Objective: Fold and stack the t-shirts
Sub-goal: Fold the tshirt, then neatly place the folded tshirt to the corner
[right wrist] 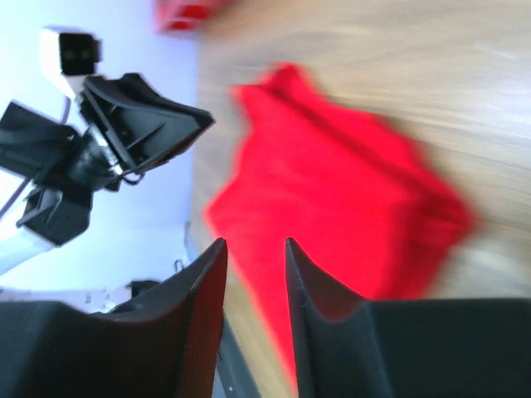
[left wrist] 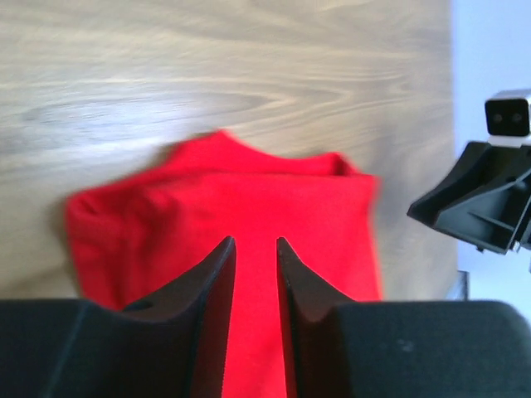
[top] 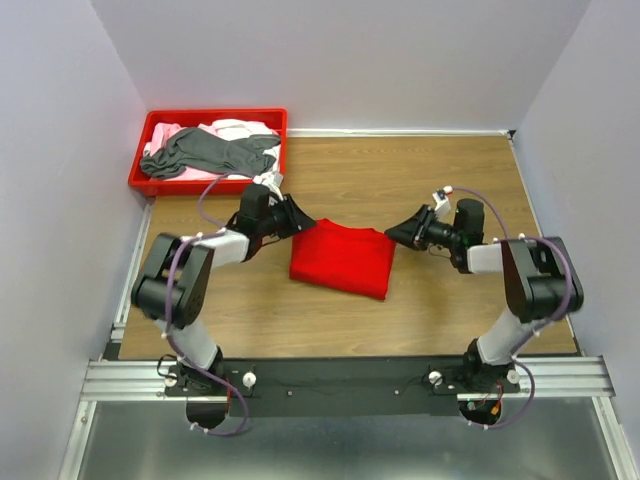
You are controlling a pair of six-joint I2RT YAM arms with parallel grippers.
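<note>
A bright red t-shirt (top: 342, 259) lies folded into a rough rectangle on the wooden table, between the two arms. It also shows in the left wrist view (left wrist: 249, 207) and, blurred, in the right wrist view (right wrist: 332, 199). My left gripper (top: 303, 217) hovers at the shirt's left upper corner, its jaws a little apart and empty (left wrist: 255, 242). My right gripper (top: 392, 234) sits just right of the shirt's right edge, jaws a little apart and empty (right wrist: 255, 245). A dark grey t-shirt (top: 210, 152) and pale pink and white t-shirts (top: 165, 133) lie heaped in the tray.
The red plastic tray (top: 138, 176) stands at the table's back left corner. Pale walls close in the table on the left, back and right. A metal rail (top: 350, 375) with the arm bases runs along the near edge.
</note>
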